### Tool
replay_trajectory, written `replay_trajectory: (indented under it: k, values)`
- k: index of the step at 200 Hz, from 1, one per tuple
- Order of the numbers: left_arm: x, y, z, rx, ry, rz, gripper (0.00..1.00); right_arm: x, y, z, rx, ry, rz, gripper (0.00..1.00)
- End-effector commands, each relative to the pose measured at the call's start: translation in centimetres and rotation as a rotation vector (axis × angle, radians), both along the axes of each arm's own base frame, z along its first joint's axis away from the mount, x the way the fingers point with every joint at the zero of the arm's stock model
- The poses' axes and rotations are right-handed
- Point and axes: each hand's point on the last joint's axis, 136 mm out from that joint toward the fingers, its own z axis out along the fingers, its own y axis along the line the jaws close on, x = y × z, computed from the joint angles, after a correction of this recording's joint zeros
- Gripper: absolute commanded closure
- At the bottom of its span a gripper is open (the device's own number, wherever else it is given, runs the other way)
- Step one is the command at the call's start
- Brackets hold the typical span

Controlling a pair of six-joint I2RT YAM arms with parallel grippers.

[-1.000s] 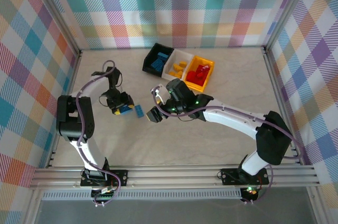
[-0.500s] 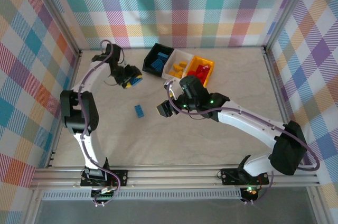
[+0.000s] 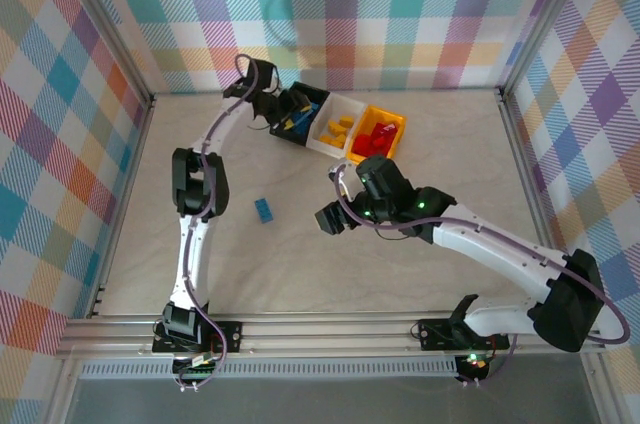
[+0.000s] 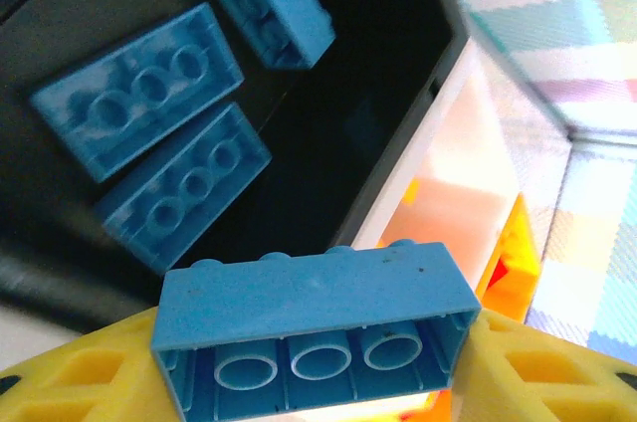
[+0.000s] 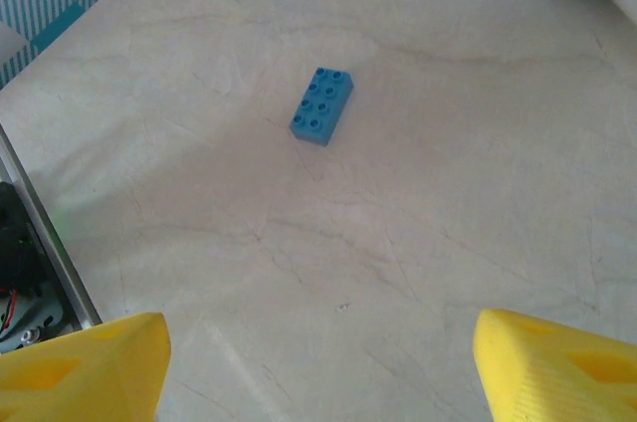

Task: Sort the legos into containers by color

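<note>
Left end effector (image 4: pixel 315 382) tight on a blue lego (image 4: pixel 314 295) over the black container (image 4: pixel 338 133); right end effector (image 5: pixel 318 367) spread.

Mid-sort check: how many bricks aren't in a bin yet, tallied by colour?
Blue: 2, one loose brick and one held brick in the left tool over the black bin
Red: 0 visible
Yellow: 0 visible
Total: 2
</note>
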Motion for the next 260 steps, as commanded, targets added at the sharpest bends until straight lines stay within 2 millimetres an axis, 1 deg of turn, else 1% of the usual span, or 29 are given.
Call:
replay_trajectory:
  k: [1,20,40,49,62,75,82,91,102,118,126,141,155,159,174,182,190,196,202,204,207,215,217,225,228,242,243,254,260]
  values:
    - [1.7,-1.3,0.2,-0.038,-0.019,0.012,0.43,-0.2,-1.1,0.0,-0.003,0.012,-0.029,0.2]
    - [2.4,-1.9,-0.5,-0.041,-0.02,0.018,0.42,-0.2,-1.6,-0.1,-0.007,0.011,-0.042,0.18]
    - [3.0,-1.9,-0.6,-0.04,-0.028,0.035,0.41,-0.3,-2.1,-0.1,-0.003,0.006,-0.057,0.18]
    - [3.1,-1.8,-0.6,-0.04,-0.031,0.037,0.33,-0.3,-2.3,-0.2,-0.002,0.007,-0.064,0.18]
    - [3.1,-1.6,-0.7,-0.035,-0.028,0.041,0.3,-0.4,-2.5,-0.1,0.001,0.003,-0.072,0.18]
    - [3.0,-1.8,-0.5,-0.045,-0.028,0.033,0.22,-0.4,-2.7,0.0,0.004,-0.001,-0.081,0.18]
    - [2.9,-1.9,-0.3,-0.051,-0.027,0.03,0.19,-0.4,-2.8,0.1,0.008,-0.005,-0.086,0.18]
    - [2.8,-2.0,0.2,-0.055,-0.033,0.022,0.18,-0.4,-2.8,0.1,0.015,-0.007,-0.091,0.18]
    - [2.5,-2.1,1.1,-0.049,-0.048,0.005,0.13,-0.3,-2.7,0.0,0.021,-0.005,-0.092,0.18]
    - [1.9,-2.0,2.4,-0.035,-0.067,-0.022,0.12,-0.3,-2.4,0.1,0.036,0.003,-0.09,0.18]
    - [1.5,-2.0,3.1,-0.026,-0.077,-0.036,0.09,-0.3,-2.2,0.1,0.045,0.007,-0.09,0.18]
    - [0.7,-1.8,4.2,-0.012,-0.081,-0.055,0.08,-0.2,-1.8,0.0,0.055,0.014,-0.086,0.18]
    - [-0.2,-1.9,5.7,-0.014,-0.09,-0.084,0.09,-0.1,-1.4,-0.1,0.056,0.016,-0.078,0.18]
    - [-0.5,-1.9,6.4,-0.017,-0.098,-0.094,0.09,-0.1,-1.3,-0.1,0.054,0.015,-0.075,0.18]
    - [-2.2,-1.6,8.4,0.008,-0.106,-0.125,0.09,0.1,-0.8,-0.5,0.04,0.019,-0.062,0.18]
    - [-3.4,-0.8,9.2,0.05,-0.099,-0.127,0.09,0.3,-0.5,-0.7,0.035,0.02,-0.05,0.18]
    - [-4.7,0.1,9.4,0.098,-0.077,-0.127,0.09,0.5,0.0,-0.9,0.033,0.021,-0.039,0.18]
    - [-5.8,0.8,10.1,0.132,-0.076,-0.127,0.09,0.6,0.3,-1.1,0.032,0.025,-0.034,0.18]
    - [-6.9,1.6,10.0,0.165,-0.055,-0.126,0.09,0.7,0.7,-1.4,0.027,0.028,-0.024,0.19]
    - [-7.2,1.8,10.3,0.173,-0.057,-0.124,0.09,0.7,0.8,-1.4,0.028,0.028,-0.02,0.19]
    - [-7.8,2.2,9.7,0.19,-0.035,-0.125,0.09,0.8,1.1,-1.6,0.025,0.033,-0.013,0.19]
    - [-9.5,3.3,10.0,0.224,-0.024,-0.118,0.08,0.9,1.9,-2.3,0.013,0.045,0.009,0.19]
    - [-9.9,3.5,9.7,0.234,-0.013,-0.118,0.08,0.9,2.1,-2.4,0.011,0.046,0.015,0.19]
    - [-11.8,4.9,9.9,0.279,-0.004,-0.102,0.09,1.0,3.0,-2.8,0.0,0.054,0.037,0.19]
    - [-12.4,5.4,9.6,0.301,0.008,-0.095,0.08,1.0,3.3,-3.0,-0.005,0.06,0.044,0.19]
    - [-15.8,8.6,9.5,0.371,0.026,-0.04,0.08,1.0,5.2,-3.7,-0.016,0.079,0.082,0.19]
    - [-15.9,8.9,9.7,0.373,0.021,-0.033,0.08,1.1,5.3,-3.8,-0.015,0.08,0.084,0.2]
    - [-18.5,11.5,8.8,0.406,0.058,0.021,0.07,1.0,6.9,-4.2,-0.011,0.088,0.117,0.19]
    - [-20.0,12.8,8.8,0.411,0.064,0.049,0.07,1.0,7.7,-4.4,-0.011,0.093,0.133,0.2]
